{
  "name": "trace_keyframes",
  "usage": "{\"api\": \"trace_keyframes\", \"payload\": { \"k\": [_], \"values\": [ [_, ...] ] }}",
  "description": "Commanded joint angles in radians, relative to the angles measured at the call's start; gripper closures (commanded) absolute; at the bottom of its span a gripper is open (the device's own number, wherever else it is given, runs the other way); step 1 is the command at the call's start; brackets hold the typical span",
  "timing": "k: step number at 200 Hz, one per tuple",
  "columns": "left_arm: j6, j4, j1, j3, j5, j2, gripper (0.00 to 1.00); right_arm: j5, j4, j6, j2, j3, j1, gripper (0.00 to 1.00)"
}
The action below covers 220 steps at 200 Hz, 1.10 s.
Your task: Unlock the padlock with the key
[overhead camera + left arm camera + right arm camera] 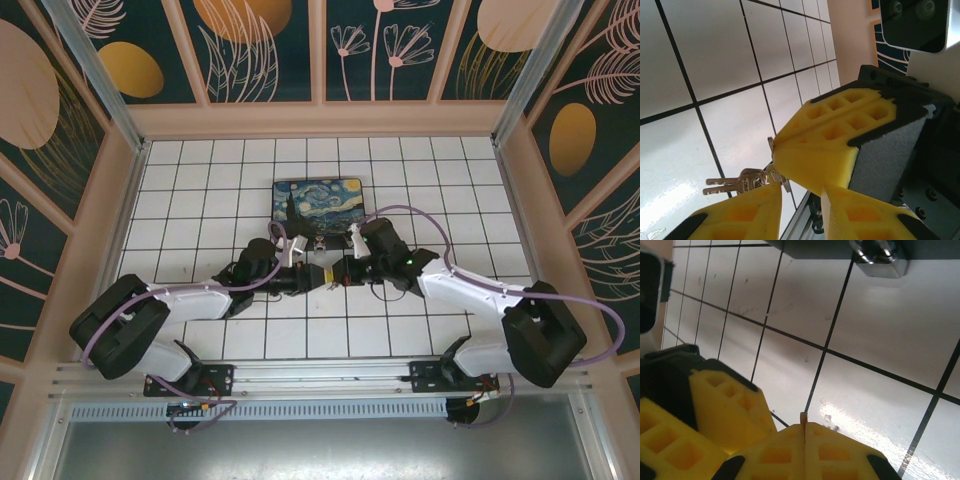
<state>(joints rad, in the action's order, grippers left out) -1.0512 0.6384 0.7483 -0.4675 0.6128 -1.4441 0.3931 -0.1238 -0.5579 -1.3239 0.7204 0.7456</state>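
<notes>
Padlock [879,262] was shiny polished metal, key [742,182] a duller brassy metal. White table [875,355] tiles looked glossy and smooth with light scuffs, and the right gripper [804,427] was matt yellow plastic.

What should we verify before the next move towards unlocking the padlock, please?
1. Right gripper holds the key: ok, its shut fingertips pinch a thin metal edge.
2. Left gripper ready to take it: ok, its fingers stand apart beside the key and have not yet clamped.
3. Clearance between the two grippers' fingers: cannot tell, they sit very close together.
4. Padlock reachable: ok, it hangs at the near edge of the box.
5. Padlock's keyhole facing the arms: cannot tell.
</notes>
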Motion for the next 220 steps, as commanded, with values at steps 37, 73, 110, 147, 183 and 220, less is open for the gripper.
{"api": "trace_keyframes", "payload": {
  "k": [37,73,110,147,183,220],
  "values": [
    [0.017,0.053,0.011,0.022,0.019,-0.039,0.75,-0.072,-0.049,-0.070,-0.042,0.102,0.012,0.95],
    [-0.009,0.123,0.013,0.055,0.016,-0.039,0.74,-0.068,-0.040,-0.086,-0.052,0.104,-0.007,0.95],
    [-0.014,0.123,0.009,0.040,0.005,-0.044,0.72,-0.080,-0.062,-0.083,-0.078,0.140,0.011,0.95],
    [-0.028,0.134,-0.002,0.051,-0.027,-0.029,0.68,-0.070,-0.065,-0.096,-0.070,0.134,0.012,0.95],
    [-0.033,0.144,-0.017,0.051,-0.042,-0.016,0.69,-0.052,-0.069,-0.115,-0.070,0.128,0.012,0.96],
    [-0.035,0.150,-0.016,0.035,-0.050,-0.027,0.71,-0.024,-0.050,-0.167,-0.073,0.122,0.011,0.97]
  ]
}}
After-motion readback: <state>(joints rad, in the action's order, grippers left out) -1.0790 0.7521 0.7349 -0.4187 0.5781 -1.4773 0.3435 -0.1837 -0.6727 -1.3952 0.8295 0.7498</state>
